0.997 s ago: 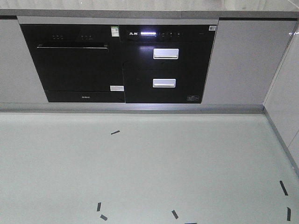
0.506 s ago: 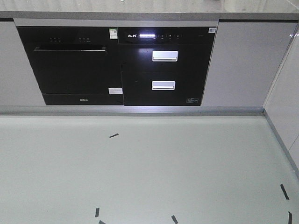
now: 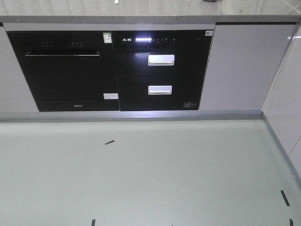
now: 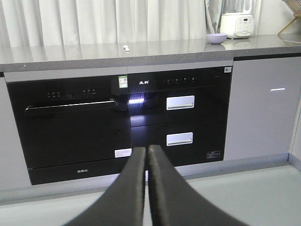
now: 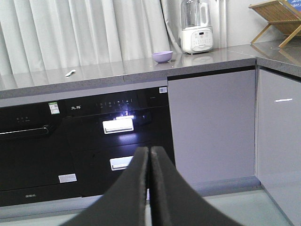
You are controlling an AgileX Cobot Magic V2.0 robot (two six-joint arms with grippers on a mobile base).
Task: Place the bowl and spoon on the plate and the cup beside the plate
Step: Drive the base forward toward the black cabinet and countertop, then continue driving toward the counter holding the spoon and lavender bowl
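Note:
A lavender bowl [image 4: 216, 37] [image 5: 162, 56] sits on the grey countertop [image 4: 94, 52], far ahead of both arms. Further left on the same counter lies a small white spoon [image 4: 126, 47] [image 5: 70, 72]. The plate and the cup are out of view. My left gripper [image 4: 146, 149] is shut and holds nothing; it hangs in front of the black appliances, well below counter height. My right gripper [image 5: 150, 149] is likewise shut and empty, low before the drawers.
A white blender [image 5: 196, 28] stands right of the bowl, and a wooden rack [image 5: 277, 16] sits at the counter's right corner. Under the counter are a black dishwasher [image 3: 70, 70] and two drawers [image 3: 161, 60]. Tape marks [image 3: 109, 141] dot the pale floor. White cabinets [image 3: 287, 94] close the right side.
In the front view the cabinets have slid down and left, and more of the countertop shows at the top. Floor tape marks have dropped toward the bottom edge.

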